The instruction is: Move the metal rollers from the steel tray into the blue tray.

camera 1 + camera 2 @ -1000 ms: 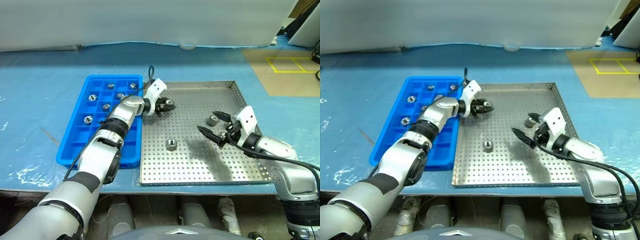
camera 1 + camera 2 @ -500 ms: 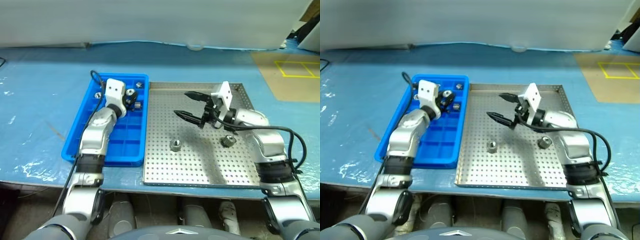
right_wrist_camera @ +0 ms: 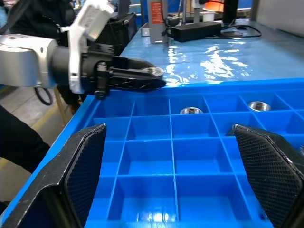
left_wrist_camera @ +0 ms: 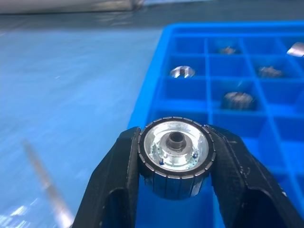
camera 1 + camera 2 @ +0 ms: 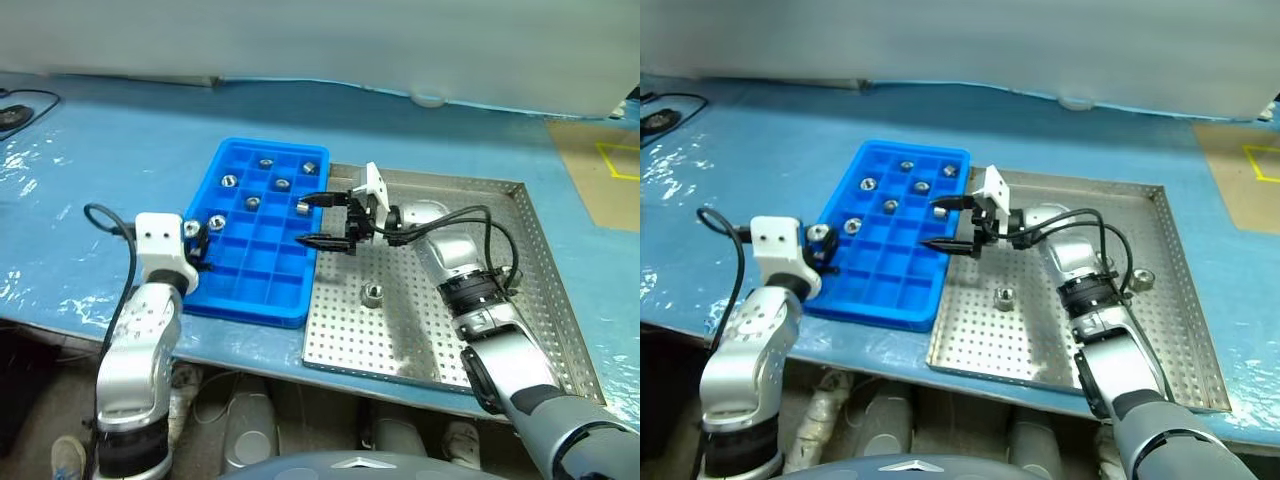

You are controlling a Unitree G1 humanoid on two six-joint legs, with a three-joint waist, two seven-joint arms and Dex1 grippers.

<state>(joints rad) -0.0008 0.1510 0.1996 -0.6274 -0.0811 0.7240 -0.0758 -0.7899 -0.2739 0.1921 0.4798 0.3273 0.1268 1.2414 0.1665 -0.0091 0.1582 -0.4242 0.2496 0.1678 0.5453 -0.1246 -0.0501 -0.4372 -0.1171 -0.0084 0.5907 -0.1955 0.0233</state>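
— While you look along your left tool, what sits in it?
— Your left tool is clamped on one metal roller, at the near left edge of the blue tray.
— And your right tool?
— Its fingers stand wide apart and empty over the blue tray's right edge. Several rollers lie in compartments; two rollers lie in the steel tray on your blue tabletop.

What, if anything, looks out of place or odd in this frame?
Nothing spilled or damaged. The left gripper, shut on a metal roller, sits over the blue tray's left column of compartments. Two rollers remain on the steel tray.
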